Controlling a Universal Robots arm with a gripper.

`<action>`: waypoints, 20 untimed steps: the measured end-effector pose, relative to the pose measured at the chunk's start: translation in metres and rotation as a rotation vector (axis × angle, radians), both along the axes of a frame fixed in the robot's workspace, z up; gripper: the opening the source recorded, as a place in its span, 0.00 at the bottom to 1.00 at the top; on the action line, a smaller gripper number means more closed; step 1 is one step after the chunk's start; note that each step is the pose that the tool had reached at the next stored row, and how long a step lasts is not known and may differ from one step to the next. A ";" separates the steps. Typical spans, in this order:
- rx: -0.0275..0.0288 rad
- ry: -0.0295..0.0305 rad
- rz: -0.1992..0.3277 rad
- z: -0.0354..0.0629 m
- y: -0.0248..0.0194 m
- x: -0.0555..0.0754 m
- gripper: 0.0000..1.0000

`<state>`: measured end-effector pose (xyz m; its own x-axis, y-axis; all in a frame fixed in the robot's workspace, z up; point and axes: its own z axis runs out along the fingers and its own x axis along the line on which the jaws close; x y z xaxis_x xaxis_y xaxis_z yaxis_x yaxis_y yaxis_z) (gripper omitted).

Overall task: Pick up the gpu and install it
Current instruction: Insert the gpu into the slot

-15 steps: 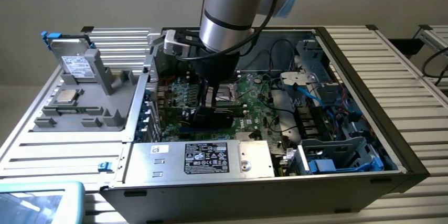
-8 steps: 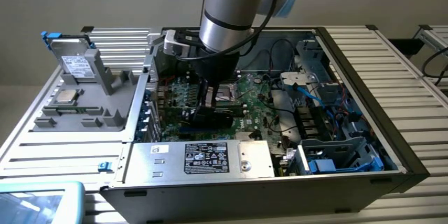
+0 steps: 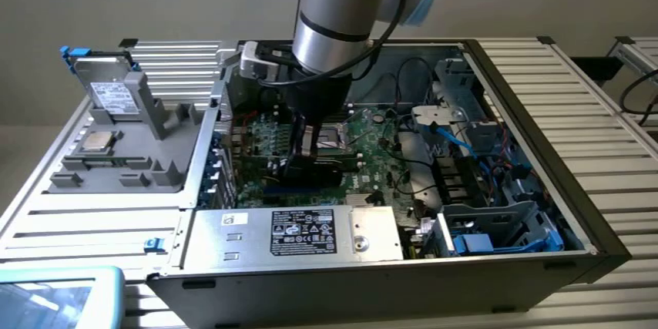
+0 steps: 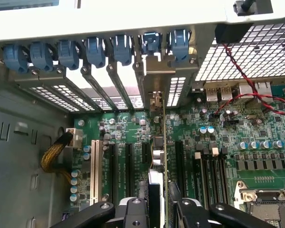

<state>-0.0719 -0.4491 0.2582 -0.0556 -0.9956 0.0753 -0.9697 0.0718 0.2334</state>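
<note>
Holding gpu point(image 4: 160, 142) upright at motherboard point(image 4: 256, 156) slots | tool point(image 4: 159, 211) clamped on gpu | silver bracket point(image 4: 154, 71) beside rear slot covers point(image 4: 99, 80)

Looks like a robotics lab, PC-assembly test cell. Robot arm point(image 3: 334, 21) over an open computer case point(image 3: 411, 287) on a slatted aluminium tabletop point(image 3: 586, 113), grey parts fixture point(image 3: 154, 117) beside it.
</note>
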 end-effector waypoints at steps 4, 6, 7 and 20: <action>0.0002 -0.0105 0.003 0.0022 0.0000 0.000 0.27; 0.0001 -0.0172 0.006 0.0024 0.0000 0.000 0.27; 0.0002 -0.0172 0.007 0.0023 0.0000 0.000 0.27; 0.0002 -0.0176 0.040 0.0032 0.0006 -0.002 0.27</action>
<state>-0.0741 -0.4484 0.2614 -0.0174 -0.9971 0.0745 -0.9758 0.0332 0.2163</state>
